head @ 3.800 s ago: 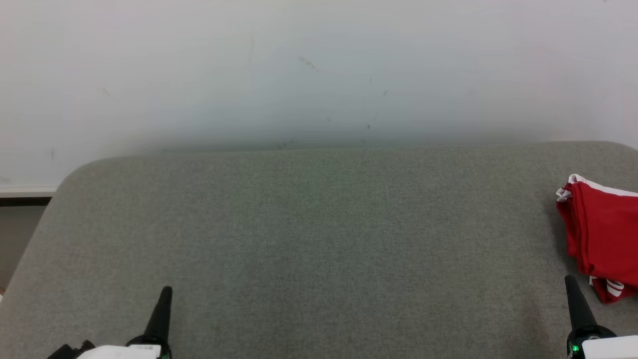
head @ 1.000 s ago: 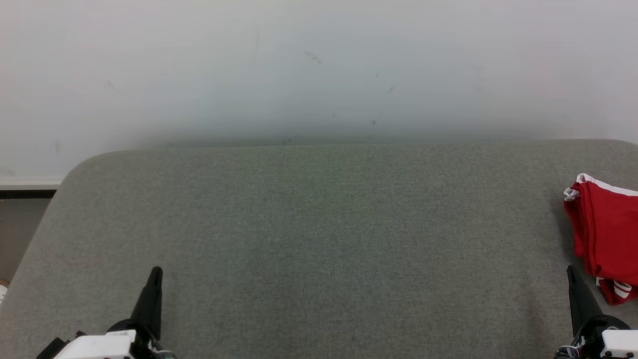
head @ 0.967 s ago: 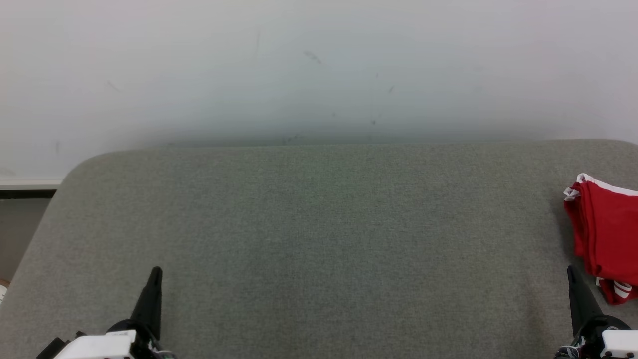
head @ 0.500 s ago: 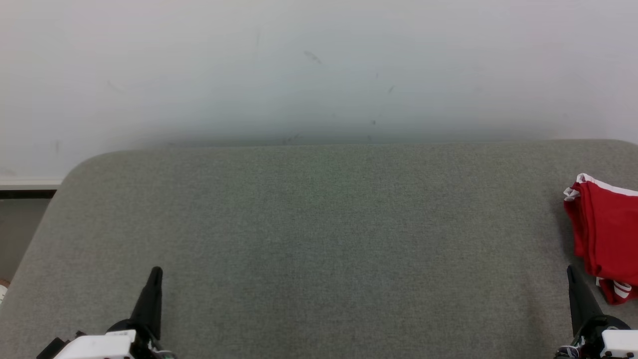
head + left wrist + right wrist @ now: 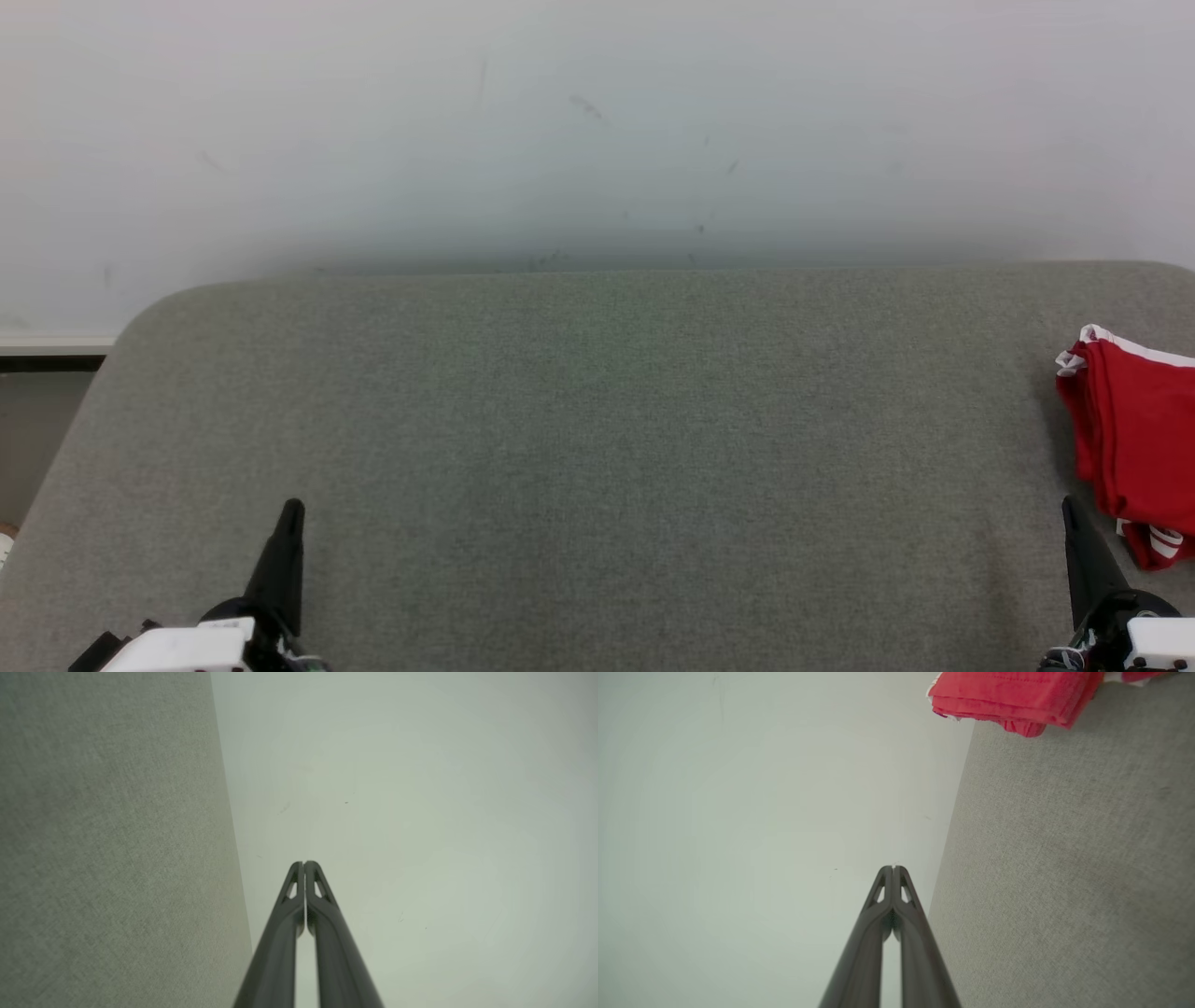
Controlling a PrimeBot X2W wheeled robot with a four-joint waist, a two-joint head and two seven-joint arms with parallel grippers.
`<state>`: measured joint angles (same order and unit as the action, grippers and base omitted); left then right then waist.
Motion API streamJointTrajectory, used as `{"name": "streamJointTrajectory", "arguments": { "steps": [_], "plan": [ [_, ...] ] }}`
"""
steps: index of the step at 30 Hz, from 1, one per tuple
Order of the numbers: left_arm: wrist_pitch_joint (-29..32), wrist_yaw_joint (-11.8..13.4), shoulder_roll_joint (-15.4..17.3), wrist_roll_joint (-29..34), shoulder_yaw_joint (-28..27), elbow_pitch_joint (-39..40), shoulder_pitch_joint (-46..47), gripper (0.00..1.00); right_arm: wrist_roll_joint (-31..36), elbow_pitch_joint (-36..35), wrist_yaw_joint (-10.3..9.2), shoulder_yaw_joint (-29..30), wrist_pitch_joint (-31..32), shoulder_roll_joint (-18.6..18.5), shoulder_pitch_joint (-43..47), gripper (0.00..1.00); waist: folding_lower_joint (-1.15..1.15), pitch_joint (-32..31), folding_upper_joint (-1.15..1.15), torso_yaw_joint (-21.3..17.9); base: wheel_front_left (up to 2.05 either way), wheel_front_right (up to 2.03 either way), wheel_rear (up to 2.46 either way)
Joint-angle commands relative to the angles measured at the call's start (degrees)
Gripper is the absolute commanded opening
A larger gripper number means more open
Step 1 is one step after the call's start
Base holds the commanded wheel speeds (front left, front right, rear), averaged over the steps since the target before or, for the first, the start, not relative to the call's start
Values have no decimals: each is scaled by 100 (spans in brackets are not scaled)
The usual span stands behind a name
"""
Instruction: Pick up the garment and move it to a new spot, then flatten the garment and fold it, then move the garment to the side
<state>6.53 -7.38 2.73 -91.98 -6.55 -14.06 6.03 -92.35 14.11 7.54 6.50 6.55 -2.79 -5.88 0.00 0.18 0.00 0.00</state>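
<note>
The garment is red with white trim and lies folded at the right edge of the grey padded surface; the right wrist view has the garment at its top. My right gripper is shut and empty, just left of the garment's near end and apart from it; its tips meet with nothing between them. At the lower left my left gripper is also shut, its tips pressed together on nothing.
A pale wall rises behind the surface's far edge. The surface's rounded left corner falls away to a skirting board and floor.
</note>
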Motion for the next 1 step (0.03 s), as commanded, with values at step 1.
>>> {"name": "streamJointTrajectory", "arguments": {
  "steps": [1],
  "plan": [
    [26, -33, 31, -72, -19, 0, 50, 0, -13, -22, -10, 20, 16, -10, -68, 0, 0, 0, 0, 0, 0, 0, 0]
  ]
}}
